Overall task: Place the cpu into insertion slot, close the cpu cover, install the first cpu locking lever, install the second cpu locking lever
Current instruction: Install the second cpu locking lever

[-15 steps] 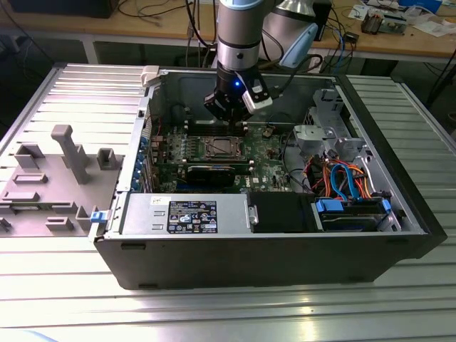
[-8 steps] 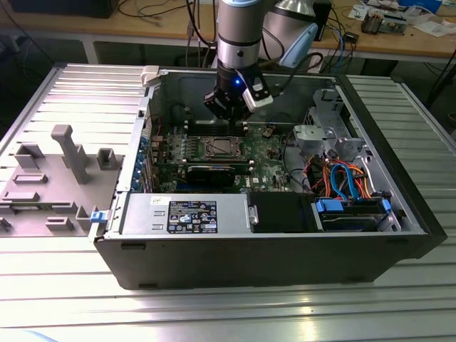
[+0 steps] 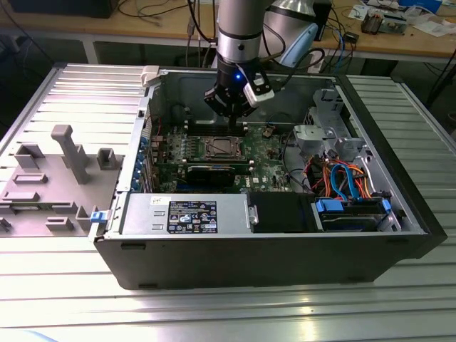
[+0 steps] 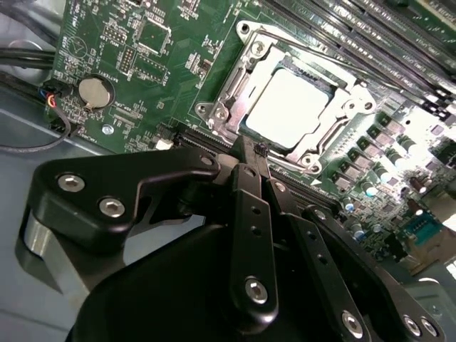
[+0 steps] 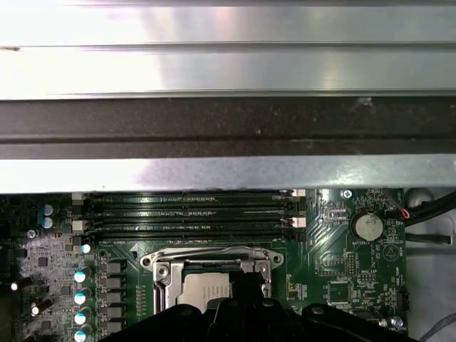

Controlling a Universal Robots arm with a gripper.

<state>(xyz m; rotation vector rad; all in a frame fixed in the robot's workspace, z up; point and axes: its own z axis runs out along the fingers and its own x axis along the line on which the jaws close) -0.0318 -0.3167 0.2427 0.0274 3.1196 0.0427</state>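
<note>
Ribbed metal table (image 3: 64, 285) carries an open computer case (image 3: 399, 214), and the arm reaches down into it over the green motherboard (image 3: 267, 167). Its pincer (image 3: 229, 107) hangs just above the insertion slot (image 3: 221, 148), at about twelve o'clock from it in the exterior view; in the second wrist view the black fingers (image 4: 251, 178) meet at a single tip with nothing between them, so the pincer looks closed and empty. The cpu (image 4: 288, 107) already sits in the slot, its pale metal top showing through the window of the cpu cover (image 4: 231, 89), which lies flat around it. Judging from that, placing the chip and lowering the cover are done. Whether either locking lever is latched I cannot tell.
</note>
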